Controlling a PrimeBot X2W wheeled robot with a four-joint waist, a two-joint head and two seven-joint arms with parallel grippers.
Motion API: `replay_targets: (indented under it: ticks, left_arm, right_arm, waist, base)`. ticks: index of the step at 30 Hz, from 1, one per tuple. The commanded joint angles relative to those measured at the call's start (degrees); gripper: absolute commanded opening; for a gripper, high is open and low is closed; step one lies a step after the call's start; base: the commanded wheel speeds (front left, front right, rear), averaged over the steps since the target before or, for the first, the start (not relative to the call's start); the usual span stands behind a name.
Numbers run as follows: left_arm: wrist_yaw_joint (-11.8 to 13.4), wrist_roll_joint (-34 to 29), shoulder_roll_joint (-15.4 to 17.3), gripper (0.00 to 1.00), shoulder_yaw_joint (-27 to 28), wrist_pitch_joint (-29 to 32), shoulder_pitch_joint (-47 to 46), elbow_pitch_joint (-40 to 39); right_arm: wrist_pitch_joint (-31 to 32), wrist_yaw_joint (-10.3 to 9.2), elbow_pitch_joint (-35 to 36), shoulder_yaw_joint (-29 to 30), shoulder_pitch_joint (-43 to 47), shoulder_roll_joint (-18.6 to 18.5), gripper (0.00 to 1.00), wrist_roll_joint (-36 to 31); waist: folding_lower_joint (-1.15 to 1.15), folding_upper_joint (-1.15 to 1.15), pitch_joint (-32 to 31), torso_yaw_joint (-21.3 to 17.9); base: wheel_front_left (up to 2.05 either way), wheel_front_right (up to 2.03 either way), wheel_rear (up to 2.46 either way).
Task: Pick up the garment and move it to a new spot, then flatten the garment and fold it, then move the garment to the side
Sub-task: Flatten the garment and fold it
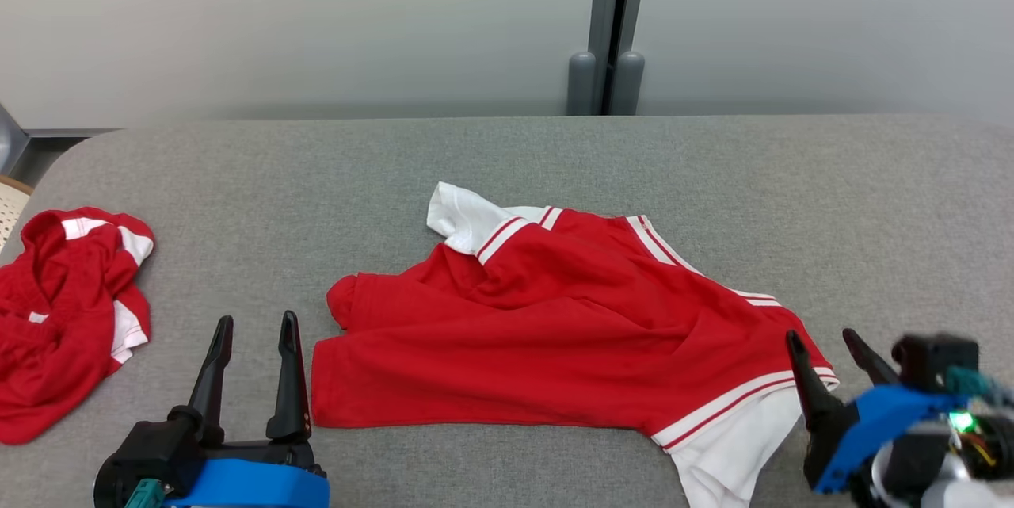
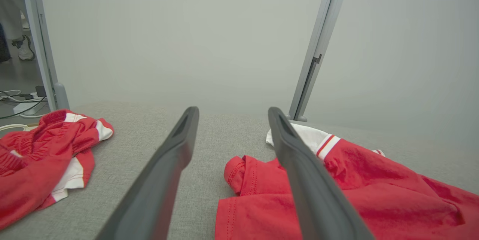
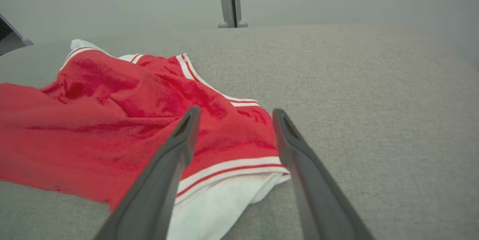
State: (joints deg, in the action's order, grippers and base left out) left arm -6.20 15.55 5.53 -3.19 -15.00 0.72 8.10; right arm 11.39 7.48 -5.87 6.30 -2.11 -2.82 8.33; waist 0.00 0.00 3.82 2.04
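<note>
Head view: the garment [image 1: 554,334] lies mid-worktop [image 1: 713,175]. It is red with red-white stripe trim, spread out but rumpled, with creases across the body. A far flap [image 1: 459,219] of white cloth sticks out at its back left. A near flap [image 1: 729,452] of white cloth runs off toward the front edge at its right.

My left tool [image 1: 257,318] is at lower left, fingers pointing up the view and spread wide, with nothing between them. Its right finger is just beside the garment's near left hem; I can't tell if it touches. My right tool [image 1: 819,333] is at lower right, tilted, fingers also wide and nothing held. Its tips are by the striped trim on the garment's right edge, contact unclear.

The other garment [image 1: 63,318], also red and white, is crumpled in a heap at the worktop's left edge, well apart from the first. A grey post [image 1: 610,24] stands at the back between pale panels.

Left wrist view: the fingers are apart over bare worktop, and the right one overlaps the garment's left edge in the picture. Cables [image 2: 15,96] lie on the floor at far left.

Right wrist view: the fingers are wide, with the striped trim and white cloth between and below them. Bare worktop lies to the right.
</note>
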Motion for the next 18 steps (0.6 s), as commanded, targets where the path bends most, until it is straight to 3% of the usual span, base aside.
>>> replay_targets:
  ticks: [1,3,4,7,11,18]
  left_arm:
    - [-0.25,-0.60,-0.12,1.00,0.27,-0.25,0.30,0.01]
    - [-0.47,-1.03,-0.38,1.00,0.34,-0.25,-0.48,0.46]
    - [-0.47,-1.03,-0.38,1.00,0.34,-0.25,-0.48,0.46]
    - [-0.79,-1.22,-0.71,1.00,-0.12,-0.26,-1.72,0.85]
    - [-0.89,-1.32,-0.99,1.00,-0.63,-0.26,-2.52,1.09]
    - [-1.17,-1.43,-1.46,1.00,-1.95,-0.26,-4.21,1.66]
  right_arm:
    - [4.59,0.03,-0.44,0.33,-3.33,-0.13,1.00,-1.24]
    - [14.11,0.03,-1.27,-0.41,-8.52,-0.20,1.00,-4.01]
    - [14.11,0.03,-1.27,-0.41,-8.52,-0.20,1.00,-4.01]
    - [22.55,0.02,-4.56,-4.47,-15.24,-1.80,1.00,-3.84]
    - [25.15,0.02,-8.61,-7.21,-19.32,-2.90,1.00,-3.54]
    - [24.20,0.02,-21.10,-8.61,-25.69,-4.57,1.00,-5.68]
  waist:
    - [0.00,0.00,0.51,-0.29]
    - [0.00,0.00,1.44,-0.29]
    - [0.00,0.00,1.44,-0.29]
    - [0.00,0.00,2.89,0.75]
    - [0.00,0.00,3.86,1.96]
    - [0.00,0.00,5.87,4.93]
  base:
    - [0.00,0.00,0.00]
    - [0.00,0.00,0.00]
    - [0.00,0.00,0.00]
    - [0.00,0.00,0.00]
    - [0.00,0.00,0.00]
    - [0.00,0.00,0.00]
